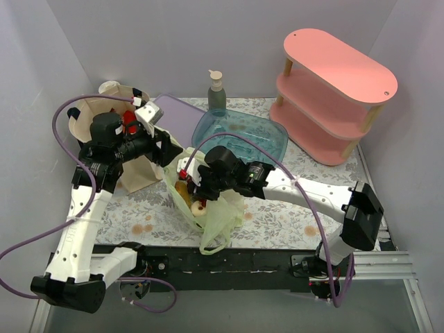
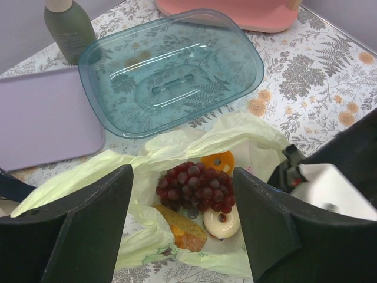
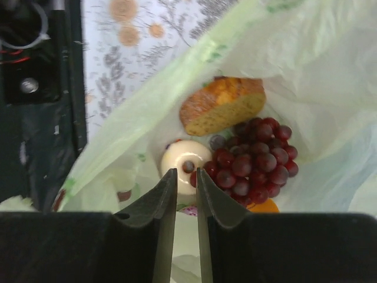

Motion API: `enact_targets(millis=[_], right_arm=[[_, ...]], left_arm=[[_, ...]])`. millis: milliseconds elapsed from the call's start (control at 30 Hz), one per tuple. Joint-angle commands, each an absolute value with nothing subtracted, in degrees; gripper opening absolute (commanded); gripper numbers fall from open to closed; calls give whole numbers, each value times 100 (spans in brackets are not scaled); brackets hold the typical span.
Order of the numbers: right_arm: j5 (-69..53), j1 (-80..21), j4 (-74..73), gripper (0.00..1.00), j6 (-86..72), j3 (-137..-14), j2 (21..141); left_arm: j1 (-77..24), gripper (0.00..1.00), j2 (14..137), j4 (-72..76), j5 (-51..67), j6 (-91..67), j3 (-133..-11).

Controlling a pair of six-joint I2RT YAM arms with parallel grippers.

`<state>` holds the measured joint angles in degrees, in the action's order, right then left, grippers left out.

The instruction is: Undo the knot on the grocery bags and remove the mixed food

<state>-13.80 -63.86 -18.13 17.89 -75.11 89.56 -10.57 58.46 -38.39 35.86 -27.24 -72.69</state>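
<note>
The pale-green plastic bag (image 1: 220, 211) lies open at the table's front; no knot shows, and its handle loops (image 1: 215, 241) hang loose over the edge. Inside it are dark red grapes (image 2: 197, 188), a white ring-shaped piece (image 2: 221, 221), an orange ring (image 2: 218, 162) and a cake slice (image 2: 182, 230). My left gripper (image 2: 181, 177) hovers wide open and empty above the bag's mouth. My right gripper (image 3: 187, 174) is nearly closed, with nothing in the thin gap, inside the bag just above the grapes and white ring. The beige tote (image 1: 142, 173) stands at the left with a red packet (image 1: 130, 123) in it.
A clear blue tray (image 1: 239, 135) lies upside down behind the bag. A pump bottle (image 1: 216, 94) and a purple board (image 1: 179, 114) are at the back. A pink shelf (image 1: 333, 90) stands at the back right. The table's black front rail (image 1: 229, 260) is just below the bag.
</note>
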Motion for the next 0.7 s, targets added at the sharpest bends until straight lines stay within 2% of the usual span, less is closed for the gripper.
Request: enact_targets(millis=[0,100,267,333,433,500,533,600,633,667], right_arm=[[-301,-6363,-1415,26,1135,-7646,9297],[391,-6328,-1301,21,801,-7769,9640],[404,-6267,-1257,51,580,-8024,10159],[527,-6267,-1239,58,554,-8051,10379],[861,-6258,-1213,60,562,-8042,10634],[949,-6232,-1204,54,667,-8051,10783],[941,-6223,-1195,37,729,-8059,10828],[888,-6223,-1195,12,957,-8121,10872],[914,-6231,-1204,2,993,-8147,10855],[923,-6223,-1222,1,1054,-8174,10776]], left_arm=[[-1011,68,5564,-3683,3498,-2812,-7251],[-1011,68,5415,-3683,3551,-2839,-7146],[-993,69,5212,-3744,3568,-2821,-7032],[-984,69,5177,-3744,3560,-2821,-7022],[-976,69,5124,-3744,3603,-2821,-7022],[-967,69,5107,-3735,3612,-2813,-6996],[-975,69,5098,-3735,3604,-2813,-6987],[-975,70,5054,-3744,3577,-2795,-6944],[-967,69,5036,-3744,3577,-2786,-6935],[-975,70,5019,-3744,3568,-2751,-6926]])
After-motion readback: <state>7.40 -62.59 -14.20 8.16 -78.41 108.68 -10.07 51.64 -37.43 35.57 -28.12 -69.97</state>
